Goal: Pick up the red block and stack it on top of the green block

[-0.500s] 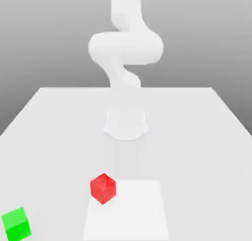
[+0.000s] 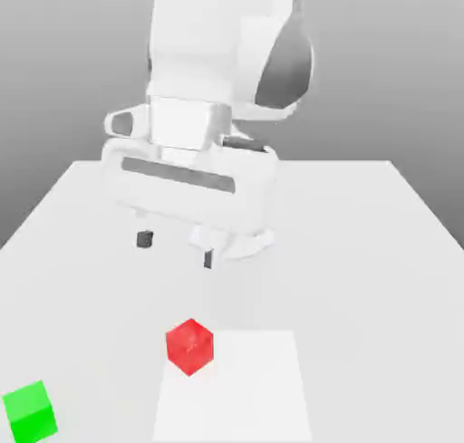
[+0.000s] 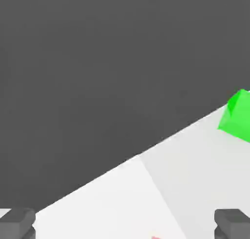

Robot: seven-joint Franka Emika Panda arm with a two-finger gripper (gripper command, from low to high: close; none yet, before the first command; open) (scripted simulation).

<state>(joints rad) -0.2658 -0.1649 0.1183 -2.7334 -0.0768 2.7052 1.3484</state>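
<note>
The red block (image 2: 189,346) rests on the white table (image 2: 362,242), at the corner of a brighter square patch. Towards the exterior view's left, near the table's front edge, sits the green block (image 2: 30,412); the hand view catches it too as the green block (image 3: 237,115). My gripper (image 2: 176,249) hovers above the table, behind the red block and well above it, open, with nothing between its two dark fingers (image 2: 144,239). In the hand view the gripper (image 3: 125,226) spans wide, and a thin red sliver of the red block (image 3: 156,237) shows between the fingers.
A brighter white square patch (image 2: 245,387) lies on the table's front middle. The arm's bulky white body (image 2: 217,79) rises over the table's far half.
The arm has swung forward and down, bringing the hand over the table behind the red block. Both blocks lie where they were.
</note>
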